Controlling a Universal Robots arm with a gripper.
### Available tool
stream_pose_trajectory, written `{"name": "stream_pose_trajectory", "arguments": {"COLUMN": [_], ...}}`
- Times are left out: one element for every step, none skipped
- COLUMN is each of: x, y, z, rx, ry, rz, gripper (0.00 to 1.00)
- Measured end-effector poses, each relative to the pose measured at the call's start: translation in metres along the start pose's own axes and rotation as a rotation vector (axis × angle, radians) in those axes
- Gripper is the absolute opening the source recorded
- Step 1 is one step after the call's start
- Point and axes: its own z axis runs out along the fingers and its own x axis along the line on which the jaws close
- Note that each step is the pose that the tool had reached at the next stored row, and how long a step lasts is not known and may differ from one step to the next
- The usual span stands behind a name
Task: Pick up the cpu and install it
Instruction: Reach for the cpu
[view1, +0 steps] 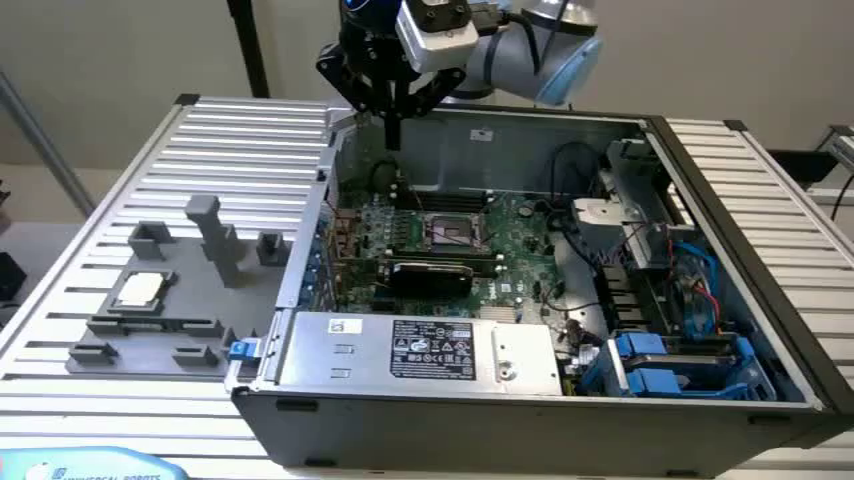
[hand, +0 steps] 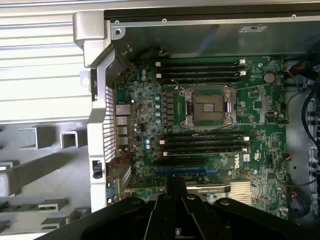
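Small flat square cpu (view1: 140, 290), silvery-white on top (tan rim showing round the edge). Lying level, metal face up, seated in a low raised holder on the grey tray (view1: 180, 305). Set near the tray's left edge in the exterior view, roughly midway along that edge. Resting free and fully exposed, not yet picked up. Outside the case (view1: 534, 425), well apart from it, off to its left in the exterior view.
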Motion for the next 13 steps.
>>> {"name": "stream_pose_trajectory", "arguments": {"x": [0.0, 0.0, 0.0, 0.0, 0.0, 0.0, 0.0, 0.0, 0.0, 0.0, 0.0, 0.0, 0.0], "y": [0.0, 0.0, 0.0, 0.0, 0.0, 0.0, 0.0, 0.0, 0.0, 0.0, 0.0, 0.0, 0.0], "z": [0.0, 0.0, 0.0, 0.0, 0.0, 0.0, 0.0, 0.0, 0.0, 0.0, 0.0, 0.0, 0.0], "rx": [0.0, 0.0001, 0.0, 0.0001, 0.0, 0.0001, 0.0, 0.0001, 0.0, 0.0, 0.0, 0.0, 0.0], "ry": [0.0, 0.0001, 0.0, 0.0, 0.0, 0.0, 0.0, 0.0, 0.0, 0.0, 0.0, 0.0, 0.0], "rz": [0.0, 0.0, 0.0, 0.0, 0.0, 0.0, 0.0, 0.0, 0.0, 0.0, 0.0, 0.0, 0.0], "gripper": [0.11, 0.11, 0.11, 0.11, 0.11, 0.11, 0.11, 0.11, 0.11, 0.11, 0.11, 0.11, 0.11]}}
